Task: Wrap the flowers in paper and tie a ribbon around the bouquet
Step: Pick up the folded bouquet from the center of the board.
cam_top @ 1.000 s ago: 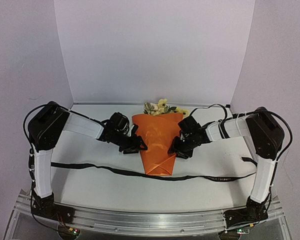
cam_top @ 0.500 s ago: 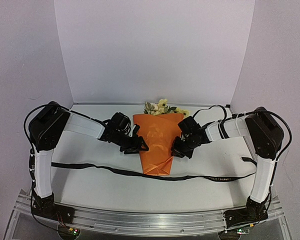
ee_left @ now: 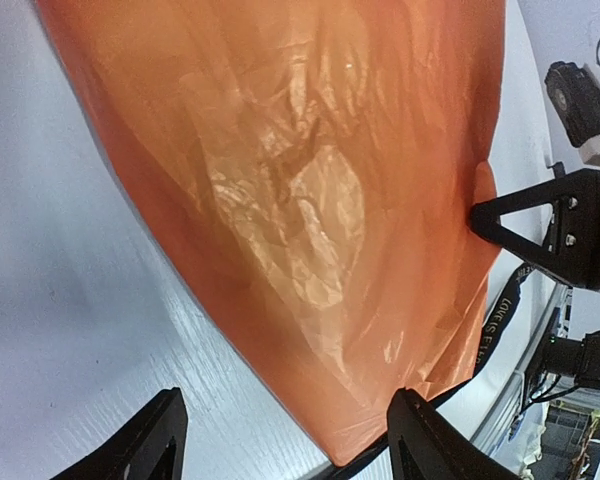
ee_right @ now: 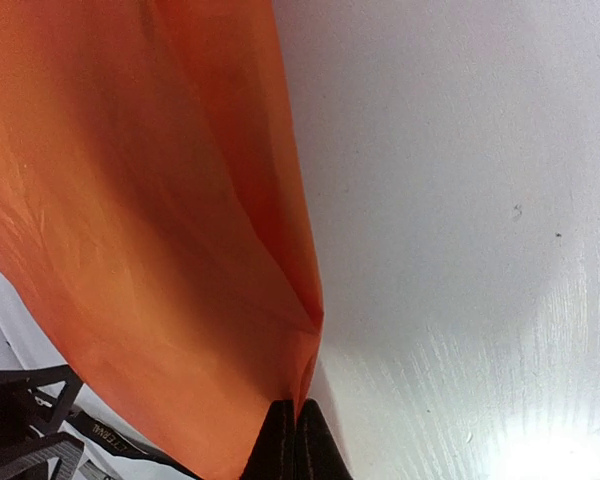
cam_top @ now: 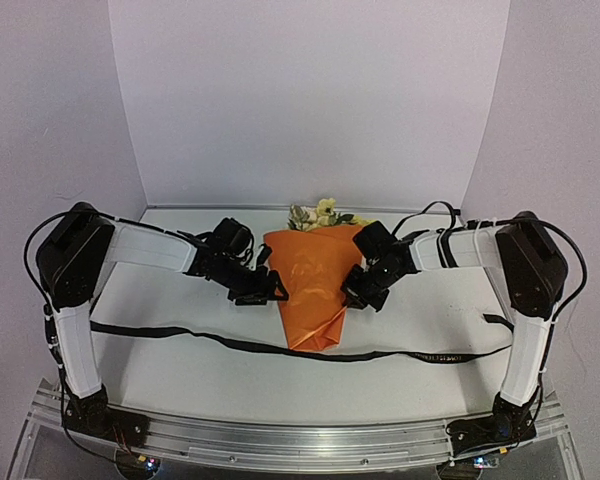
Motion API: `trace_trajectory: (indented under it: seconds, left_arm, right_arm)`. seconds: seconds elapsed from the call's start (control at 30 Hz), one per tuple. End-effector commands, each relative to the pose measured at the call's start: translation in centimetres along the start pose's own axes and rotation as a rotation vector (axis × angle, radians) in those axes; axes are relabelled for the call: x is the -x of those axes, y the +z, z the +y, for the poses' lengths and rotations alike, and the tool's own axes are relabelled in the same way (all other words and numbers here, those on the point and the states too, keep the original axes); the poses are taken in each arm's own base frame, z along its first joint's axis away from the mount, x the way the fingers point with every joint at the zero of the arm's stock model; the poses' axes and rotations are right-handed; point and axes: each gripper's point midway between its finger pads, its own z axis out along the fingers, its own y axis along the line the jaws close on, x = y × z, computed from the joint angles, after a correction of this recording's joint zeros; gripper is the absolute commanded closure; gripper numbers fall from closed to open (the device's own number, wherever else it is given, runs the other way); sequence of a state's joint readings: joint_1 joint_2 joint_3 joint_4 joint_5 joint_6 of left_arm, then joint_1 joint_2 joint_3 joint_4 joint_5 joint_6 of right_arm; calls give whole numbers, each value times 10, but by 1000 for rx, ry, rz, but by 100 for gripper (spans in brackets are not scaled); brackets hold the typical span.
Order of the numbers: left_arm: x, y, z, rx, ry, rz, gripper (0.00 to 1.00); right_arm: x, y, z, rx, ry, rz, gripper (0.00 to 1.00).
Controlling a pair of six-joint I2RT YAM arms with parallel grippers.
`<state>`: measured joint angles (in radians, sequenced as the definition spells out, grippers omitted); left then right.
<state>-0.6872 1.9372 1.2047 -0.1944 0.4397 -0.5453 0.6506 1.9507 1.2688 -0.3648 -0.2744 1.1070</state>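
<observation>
The cone of orange wrapping paper [cam_top: 310, 290], pale yellow flowers [cam_top: 323, 214] at its far mouth, lies on the white bench [cam_top: 180, 385], its tip over the long black ribbon [cam_top: 230, 343]. Right jaws are clamped on its right fold; left jaws stand apart beside the left edge, seemingly not touching. Hold lightly, so the thin paper neither tears nor unrolls.

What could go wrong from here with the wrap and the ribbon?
1. The right claw pinches only the thin edge of the paper; a pull could tear it or slip off.
2. The left claw is open at the paper's left side, holding nothing, so the fold may spring loose.
3. The ribbon lies under the paper's narrow end; dragging the paper could shift it.
</observation>
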Motion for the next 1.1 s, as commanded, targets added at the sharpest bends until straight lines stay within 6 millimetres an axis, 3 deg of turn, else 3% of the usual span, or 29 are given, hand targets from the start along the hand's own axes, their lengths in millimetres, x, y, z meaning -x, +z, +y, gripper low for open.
trace_trajectory:
  seconds: [0.0, 0.23, 0.6, 1.07]
  left_arm:
    - [0, -25, -11, 2, 45, -37, 30]
    - [-15, -37, -7, 11, 43, -33, 36]
    - [-49, -53, 1, -7, 8, -17, 56]
    - [-83, -56, 2, -42, -7, 24, 77]
  right_arm:
    - [4, -22, 19, 37, 89, -6, 100]
    - [3, -28, 26, 61, 166, 2, 100]
    - [9, -43, 38, 108, 230, -27, 100]
    - [4, -45, 53, 158, 320, -17, 100]
